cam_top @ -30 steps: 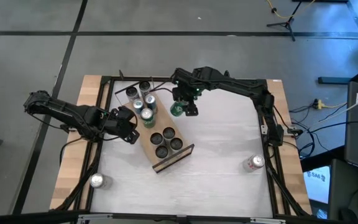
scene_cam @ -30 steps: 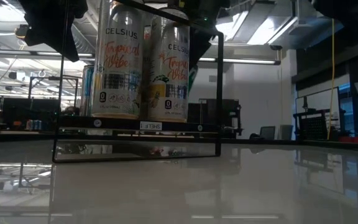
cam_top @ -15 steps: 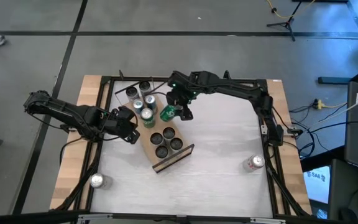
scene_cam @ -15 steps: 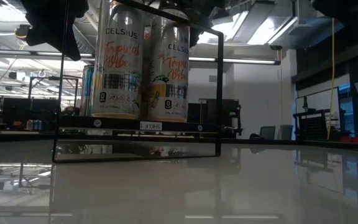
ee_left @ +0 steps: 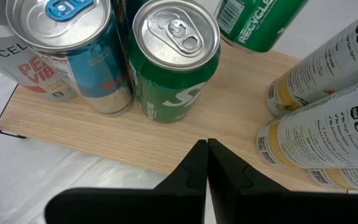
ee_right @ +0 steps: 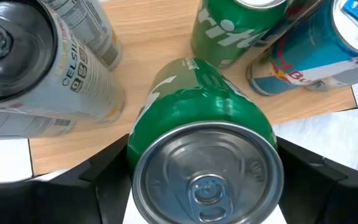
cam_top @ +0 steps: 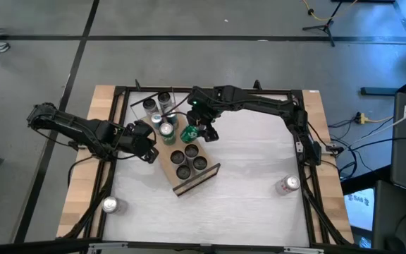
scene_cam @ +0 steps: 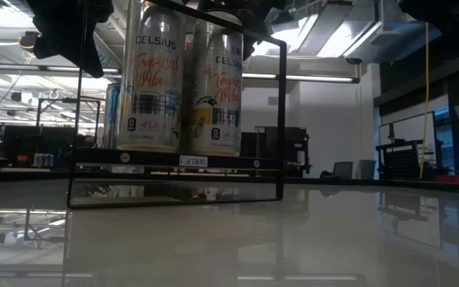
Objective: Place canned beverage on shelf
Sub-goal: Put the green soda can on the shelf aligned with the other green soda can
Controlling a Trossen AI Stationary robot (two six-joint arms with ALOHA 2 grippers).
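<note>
The shelf [cam_top: 204,176], a light-wood board with dark edges, lies aslant on the white table and carries several upright cans [cam_top: 191,150]. My right gripper [cam_top: 197,127] is shut on a green can [cam_top: 188,132] over the shelf's middle, beside another green can [ee_right: 241,25] and a blue can [ee_right: 319,50]. My left gripper [cam_top: 151,144] is shut at the shelf's left long edge [ee_left: 104,155]. In the low view, two tall Celsius cans [scene_cam: 156,80] stand on the shelf [scene_cam: 178,161]. My right gripper pinches the green can's side wall just below its top rim [ee_right: 135,155] between its two fingers [ee_right: 107,171], one on each side. The fingers slant down from the far right. The can is tilted, its top [ee_right: 205,174] toward the wrist camera; whether its base touches the shelf is hidden. My left gripper's shut fingertips [ee_left: 207,152] lie over the shelf's edge; they do not touch it.
A loose can [cam_top: 285,185] stands near the table's near right corner and another [cam_top: 109,205] on the white table at the near left. A black metal frame [cam_top: 210,90] runs around the table. Bare white table lies right of the shelf.
My right gripper has carried the green can toward the table's left edge and a little toward its near edge, from beside the shelf to over it, next to the standing cans. The can stays tilted in the hold.
</note>
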